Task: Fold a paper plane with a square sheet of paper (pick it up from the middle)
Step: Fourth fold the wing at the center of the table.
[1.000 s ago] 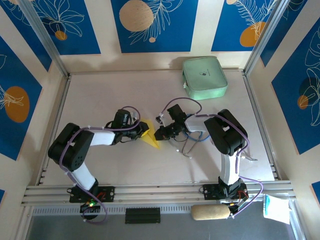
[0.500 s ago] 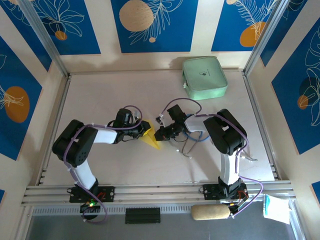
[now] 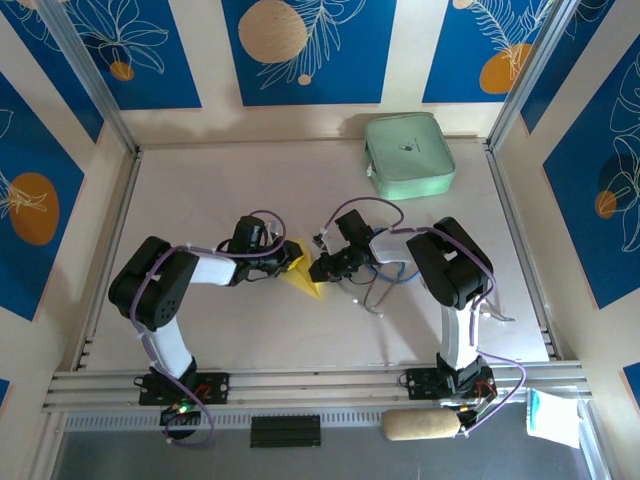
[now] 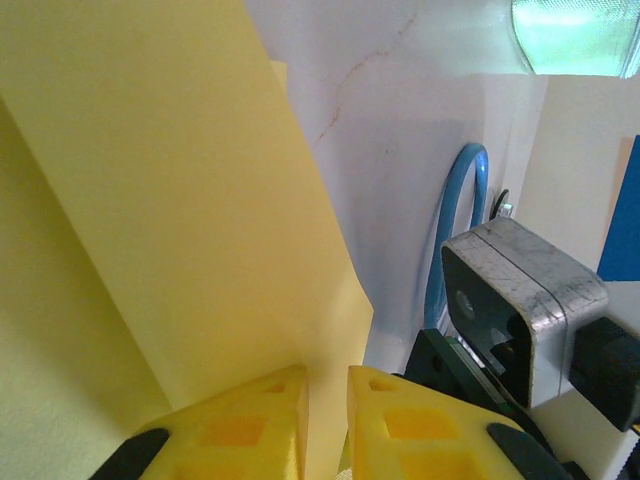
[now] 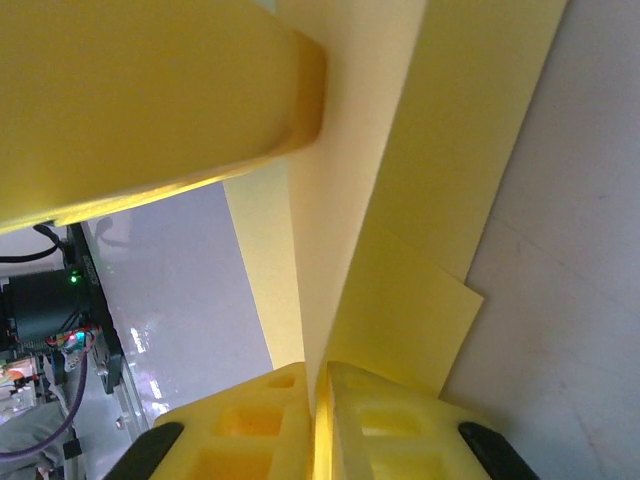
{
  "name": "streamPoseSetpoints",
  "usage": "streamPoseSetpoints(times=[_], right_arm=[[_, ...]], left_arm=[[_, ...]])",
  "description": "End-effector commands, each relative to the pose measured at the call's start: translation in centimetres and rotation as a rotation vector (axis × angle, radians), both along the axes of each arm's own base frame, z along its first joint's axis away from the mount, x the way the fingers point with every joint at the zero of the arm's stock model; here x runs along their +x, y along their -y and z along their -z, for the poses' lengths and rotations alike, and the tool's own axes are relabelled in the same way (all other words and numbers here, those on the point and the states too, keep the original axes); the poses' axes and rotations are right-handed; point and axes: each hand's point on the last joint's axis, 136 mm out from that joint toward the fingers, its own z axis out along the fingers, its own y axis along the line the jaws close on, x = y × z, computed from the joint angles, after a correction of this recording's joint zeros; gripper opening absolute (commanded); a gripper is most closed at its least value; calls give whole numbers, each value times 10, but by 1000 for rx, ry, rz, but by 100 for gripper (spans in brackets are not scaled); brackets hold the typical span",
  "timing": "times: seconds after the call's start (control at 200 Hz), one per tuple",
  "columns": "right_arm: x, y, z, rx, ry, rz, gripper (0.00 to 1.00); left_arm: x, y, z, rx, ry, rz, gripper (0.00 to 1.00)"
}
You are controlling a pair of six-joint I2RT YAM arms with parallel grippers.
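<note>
At the plane's left side, the left gripper (image 4: 327, 405) has its yellow pads a narrow slit apart. A fold of the yellow paper runs down into that slit, but it is not clamped on the paper. The right gripper (image 5: 316, 400) grips the opposite side, its pads almost touching, with a thin raised edge of the paper caught between them. A broad yellow finger of the left gripper lies against the paper at the top left of the right wrist view.

Both wrist views cut the paper off at their edges, so neither shows its tip or its full outline. From above, the plane sits near the middle of the table (image 3: 200, 200), between the two grippers, with its pointed end toward the near edge. The grippers cover its sides there. I cannot tell whether it rests on the table or is held just off it.

A blue cable (image 3: 392, 276) loops just right of the right gripper. The mint-green case (image 3: 408, 153) lies well apart, at the far edge of the table.
</note>
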Motion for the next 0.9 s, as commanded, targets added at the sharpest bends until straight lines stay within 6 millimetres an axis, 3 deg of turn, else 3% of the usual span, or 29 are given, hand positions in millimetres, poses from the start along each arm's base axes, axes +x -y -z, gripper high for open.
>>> streamPoseSetpoints(times=[0.0, 0.43, 0.895], right_arm=[[-2, 6, -5, -11, -27, 21, 15], [2, 15, -11, -29, -31, 79, 21], [3, 17, 5, -70, -70, 88, 11]], left_arm=[[3, 6, -1, -10, -5, 15, 18], [4, 9, -2, -4, -15, 21, 18], [4, 8, -4, -2, -10, 17, 18]])
